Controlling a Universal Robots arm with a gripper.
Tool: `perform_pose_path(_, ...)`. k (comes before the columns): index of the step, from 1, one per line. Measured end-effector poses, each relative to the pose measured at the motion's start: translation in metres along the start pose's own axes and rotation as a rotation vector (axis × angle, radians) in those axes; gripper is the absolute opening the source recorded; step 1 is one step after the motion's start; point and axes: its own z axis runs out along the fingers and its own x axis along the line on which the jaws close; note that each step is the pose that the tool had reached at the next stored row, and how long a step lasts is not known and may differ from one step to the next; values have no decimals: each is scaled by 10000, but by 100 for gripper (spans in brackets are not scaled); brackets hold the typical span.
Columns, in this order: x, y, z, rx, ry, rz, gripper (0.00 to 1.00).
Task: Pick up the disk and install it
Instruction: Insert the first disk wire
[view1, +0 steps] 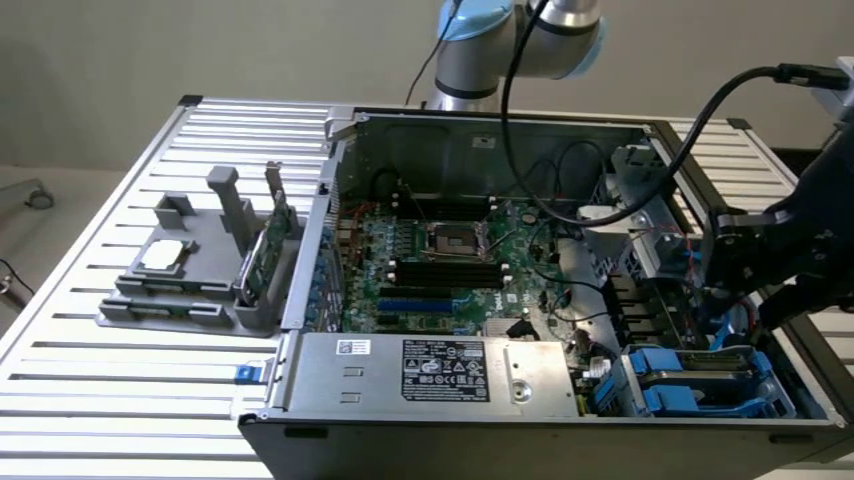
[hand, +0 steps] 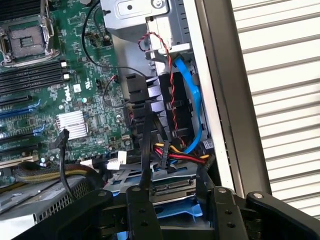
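One arm leans into the open computer case (view1: 400, 445), at the exterior view's right. The end effector (hand: 182, 206) stands part open, its black fingers (hand: 142, 212) astride the disk (hand: 170, 186) but not yet gripping it. Disk and blue carrier sit low in the drive bay, just beside the red, yellow and blue cables (hand: 175, 150). The case rests on the slatted counter (view1: 120, 400).

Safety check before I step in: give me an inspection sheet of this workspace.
Surface: slatted metal table carrying an open PC case.
Job's things: disk in blue bracket, at the case's drive bay.
Clutter: grey holder with chip and green card.
Grippers: gripper right at the disk.
Cables: black cable hangs over the case; blue lead and coloured wires by the bay.
Surroundings: plain wall behind; floor and a caster at the far left.
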Motion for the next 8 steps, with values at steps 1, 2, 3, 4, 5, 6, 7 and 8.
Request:
perform_pose_path(1,14,-3,0,-1,0,5,46)
perform_pose_path(2,27,-6,0,-2,-1,14,46)
perform_pose_path(3,39,-9,0,-1,-3,27,46)
perform_pose_path(4,55,-13,-1,1,-6,48,39)
perform_pose_path(5,73,-17,-2,0,-10,74,39)
perform_pose_path(6,94,-22,-2,-1,-14,98,39)
perform_pose_path(7,117,-27,-3,0,-19,124,39)
perform_pose_path(8,139,-32,-3,-1,-24,161,39)
